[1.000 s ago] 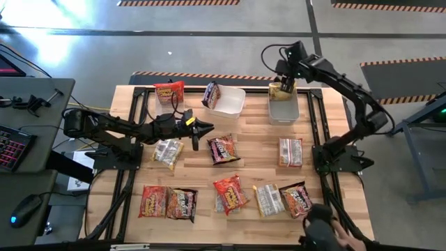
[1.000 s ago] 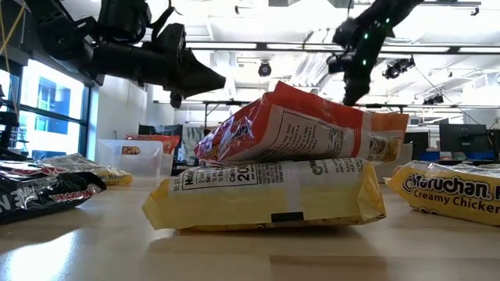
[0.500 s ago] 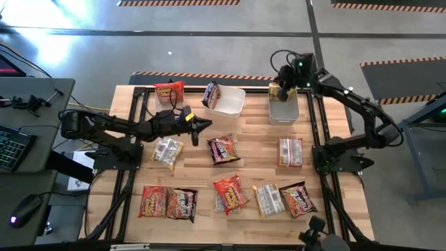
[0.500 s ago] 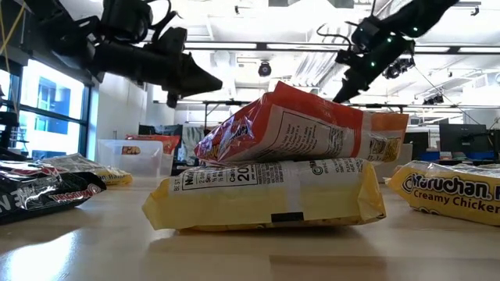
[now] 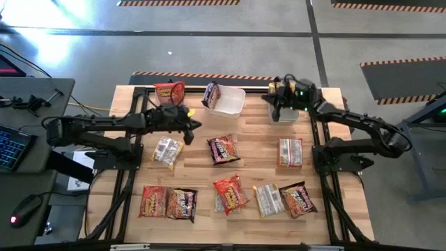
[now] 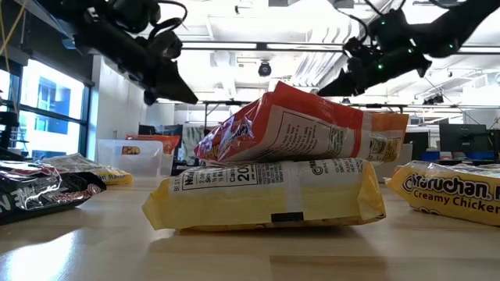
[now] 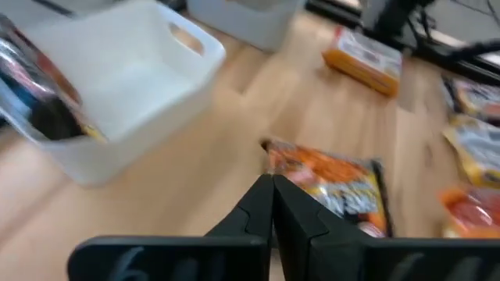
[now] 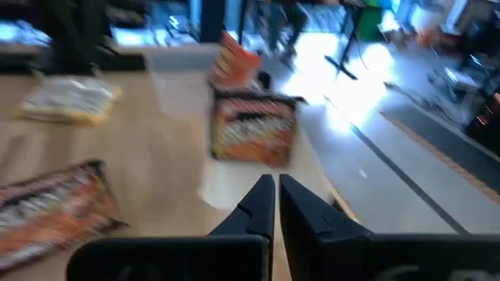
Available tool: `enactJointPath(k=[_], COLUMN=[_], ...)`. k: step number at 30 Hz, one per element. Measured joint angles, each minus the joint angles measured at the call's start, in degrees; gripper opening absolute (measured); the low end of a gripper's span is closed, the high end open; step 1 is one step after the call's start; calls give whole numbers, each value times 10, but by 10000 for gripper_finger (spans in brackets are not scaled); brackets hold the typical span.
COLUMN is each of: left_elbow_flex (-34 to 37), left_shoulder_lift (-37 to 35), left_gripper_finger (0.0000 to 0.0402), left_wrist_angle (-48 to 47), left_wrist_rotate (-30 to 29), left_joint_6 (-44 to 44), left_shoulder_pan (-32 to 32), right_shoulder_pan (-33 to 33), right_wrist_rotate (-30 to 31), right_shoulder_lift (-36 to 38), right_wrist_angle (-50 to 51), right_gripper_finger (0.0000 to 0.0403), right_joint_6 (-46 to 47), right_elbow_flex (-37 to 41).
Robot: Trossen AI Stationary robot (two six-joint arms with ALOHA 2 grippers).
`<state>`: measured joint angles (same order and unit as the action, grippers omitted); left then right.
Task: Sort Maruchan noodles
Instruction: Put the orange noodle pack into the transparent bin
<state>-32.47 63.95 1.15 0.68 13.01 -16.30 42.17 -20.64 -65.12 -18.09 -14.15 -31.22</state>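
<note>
Risk, as you should judge it: both arms hang above the tabletop (image 5: 251,150) with nothing in hand, so a descent with jaws pressed together would only shove a crinkly packet aside or drag it onto a neighbour. Left gripper (image 5: 196,125): jaws shut, empty, between the white middle tub (image 5: 233,103) and the dark maroon ramen packet (image 5: 222,148). Right gripper (image 5: 272,102): jaws shut, empty, just beside the clear right-hand tub (image 5: 287,114); remaining red-orange and yellow-tan packets (image 5: 228,194) lie scattered on the tabletop, unsorted.

Red-orange (image 5: 230,193), dark maroon (image 5: 221,148) and yellow (image 6: 273,195) noodle packets on pale striped wood table (image 5: 254,139)
</note>
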Motion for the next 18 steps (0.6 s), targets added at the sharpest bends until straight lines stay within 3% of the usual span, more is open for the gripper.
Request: enactJointPath(k=[5, 10, 14, 18], left_elbow_flex=[-1, 0, -1, -13], left_shoulder_lift=[44, 141, 223, 280], left_gripper_finger=[1, 11, 37, 77], left_wrist_angle=[14, 88, 180, 233], left_wrist_rotate=[57, 137, 204, 207], left_joint_6=[52, 88, 121, 112], left_shoulder_pan=[44, 94, 134, 173], right_shoulder_pan=[-54, -88, -107, -116], right_wrist_rotate=[7, 9, 10, 10], right_shoulder_lift=[0, 0, 0, 0], right_wrist_angle=[-75, -82, -82, -79], right_gripper_finger=[1, 0, 0, 0], right_joint_6=[28, 34, 28, 16], right_elbow_flex=[48, 56, 57, 57])
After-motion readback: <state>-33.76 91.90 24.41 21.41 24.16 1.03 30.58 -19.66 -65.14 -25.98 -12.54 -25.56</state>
